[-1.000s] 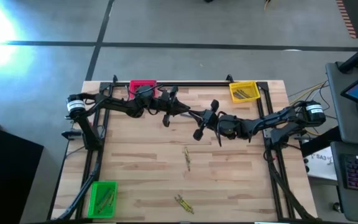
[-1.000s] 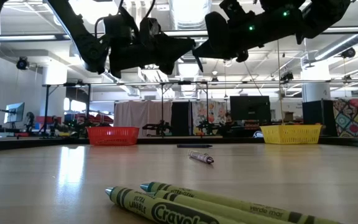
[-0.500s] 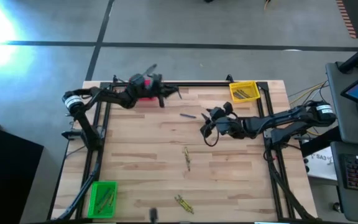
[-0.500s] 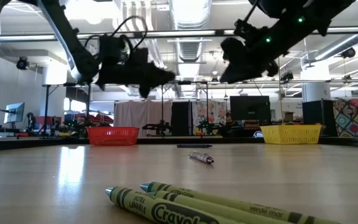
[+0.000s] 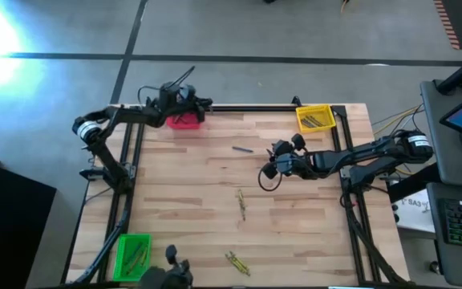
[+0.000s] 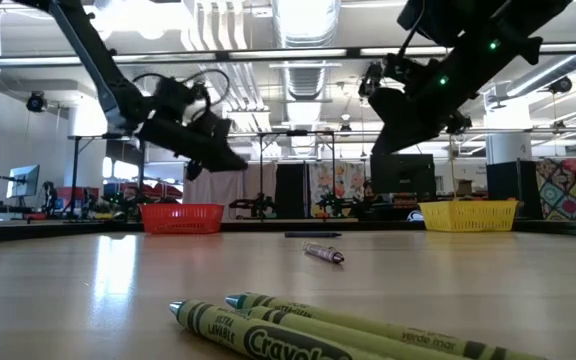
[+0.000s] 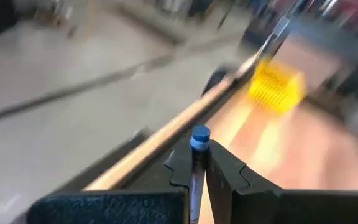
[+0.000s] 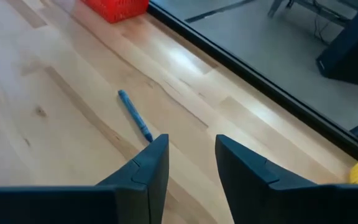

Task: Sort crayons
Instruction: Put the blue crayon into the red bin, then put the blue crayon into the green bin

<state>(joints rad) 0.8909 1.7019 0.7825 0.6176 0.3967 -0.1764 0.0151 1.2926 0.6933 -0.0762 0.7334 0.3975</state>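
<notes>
My left gripper (image 5: pixel 204 103) hovers over the table's far edge, just beyond the pink bin (image 5: pixel 184 121), and is shut on a blue crayon (image 7: pixel 199 138). My right gripper (image 5: pixel 268 166) hangs open above the table's middle right, holding nothing. Another blue crayon (image 8: pixel 134 116) lies flat on the wood (image 5: pixel 242 148) just ahead of its fingers. Olive crayons lie flat at the middle (image 5: pixel 241 204) and by the near edge (image 5: pixel 237 262), the latter close up in the low view (image 6: pixel 318 328). My left gripper pinches the blue crayon between its two fingers (image 7: pixel 180 163). The crayon lies along the fingers, and its blue end (image 7: pixel 199 133) sticks out past the fingertips. The fingers run about level, and the crayon is lifted clear of the table and the bin.
A yellow bin (image 5: pixel 315 118) with crayons stands at the far right corner and a green bin (image 5: pixel 132 255) with crayons at the near left corner. A black frame rail (image 5: pixel 255 107) runs along the far edge. Bare wood lies between the crayons.
My left gripper has swung away from the table's middle toward the far left, to the pink bin, carrying the blue crayon. My right gripper has drawn back a little toward the right and tipped lower. The two grippers, close together before, now stand well apart.
</notes>
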